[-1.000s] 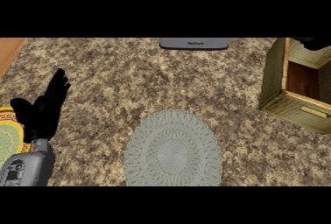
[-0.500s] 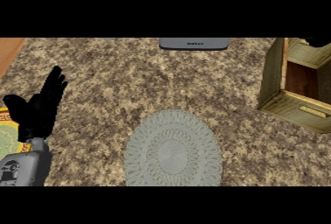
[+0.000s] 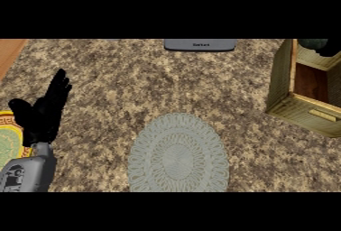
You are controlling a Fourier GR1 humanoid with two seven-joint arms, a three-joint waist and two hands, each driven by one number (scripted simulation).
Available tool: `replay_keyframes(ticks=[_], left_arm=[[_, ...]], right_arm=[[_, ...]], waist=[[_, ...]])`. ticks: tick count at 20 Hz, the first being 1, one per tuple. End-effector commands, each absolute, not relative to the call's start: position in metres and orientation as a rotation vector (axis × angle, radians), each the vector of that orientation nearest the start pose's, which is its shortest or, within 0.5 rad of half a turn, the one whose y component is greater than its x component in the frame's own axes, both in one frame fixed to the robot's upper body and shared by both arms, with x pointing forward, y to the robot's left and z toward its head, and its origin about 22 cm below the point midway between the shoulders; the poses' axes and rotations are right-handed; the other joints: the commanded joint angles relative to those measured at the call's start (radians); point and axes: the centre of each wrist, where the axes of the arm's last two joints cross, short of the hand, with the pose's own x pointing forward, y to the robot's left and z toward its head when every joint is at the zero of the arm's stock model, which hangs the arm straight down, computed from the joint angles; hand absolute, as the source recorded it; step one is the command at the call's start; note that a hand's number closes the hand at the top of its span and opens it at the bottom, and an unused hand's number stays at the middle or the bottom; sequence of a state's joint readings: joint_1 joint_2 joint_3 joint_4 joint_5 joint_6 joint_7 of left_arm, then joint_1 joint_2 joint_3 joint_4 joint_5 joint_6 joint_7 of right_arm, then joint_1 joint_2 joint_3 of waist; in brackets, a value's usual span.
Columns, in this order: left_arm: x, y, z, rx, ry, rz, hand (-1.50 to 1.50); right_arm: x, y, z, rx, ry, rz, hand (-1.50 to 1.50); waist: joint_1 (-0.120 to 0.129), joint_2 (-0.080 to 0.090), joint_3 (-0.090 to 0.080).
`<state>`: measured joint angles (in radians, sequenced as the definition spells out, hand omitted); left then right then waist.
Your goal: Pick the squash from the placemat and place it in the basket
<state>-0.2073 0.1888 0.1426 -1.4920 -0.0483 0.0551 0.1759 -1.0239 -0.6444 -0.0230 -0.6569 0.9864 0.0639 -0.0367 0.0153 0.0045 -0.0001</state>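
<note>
Squash, dark green and rounded [image 3: 311, 43], is what I take the shape at the far right corner to be. It sits over the back rim of the woven straw-coloured box basket [image 3: 283, 76]. A black form touches it on its right. That form looks like the right hand [image 3: 331, 48], but so little of it shows that I cannot tell how it is set or whether it holds the squash.

The left hand [image 3: 41, 115] shows at the left edge on its grey forearm. It is spread wide and holds nothing, with the fingers straight and pointing away from me and the thumb out to the side.

Under that hand and just to its left, a yellow-rimmed plate with a key-pattern border and a pale green centre [image 3: 6, 140] runs off the edge. To the hand's right and a little nearer to me lies the oval, pale grey-green woven placemat [image 3: 177, 153], flat on the counter. The basket stands well to the hand's right, beyond the placemat, and its brown wooden inside is open to view.

The speckled brown-and-beige stone counter [image 3: 133, 81] fills the surface. Ahead of the hand and to its right, a flat grey device with small lettering [image 3: 200, 44] lies at the far edge. An orange-brown wooden strip [image 3: 10, 52] borders the counter ahead of the hand on its left.
</note>
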Motion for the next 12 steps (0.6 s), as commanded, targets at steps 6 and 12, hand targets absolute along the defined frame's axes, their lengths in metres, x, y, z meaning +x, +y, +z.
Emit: replay_keyframes(ticks=[6,12], left_arm=[[0.293,0.29,0.053,0.257,-1.54,-0.032,0.0],[0.295,0.303,0.048,0.259,-1.52,-0.052,0.0]], right_arm=[[0.447,-0.35,0.208,-1.343,-1.244,1.081,1.5],[0.436,-0.383,0.194,-1.35,-1.19,1.107,1.5]], waist=[[0.017,0.005,0.001],[0.007,0.004,0.0]])
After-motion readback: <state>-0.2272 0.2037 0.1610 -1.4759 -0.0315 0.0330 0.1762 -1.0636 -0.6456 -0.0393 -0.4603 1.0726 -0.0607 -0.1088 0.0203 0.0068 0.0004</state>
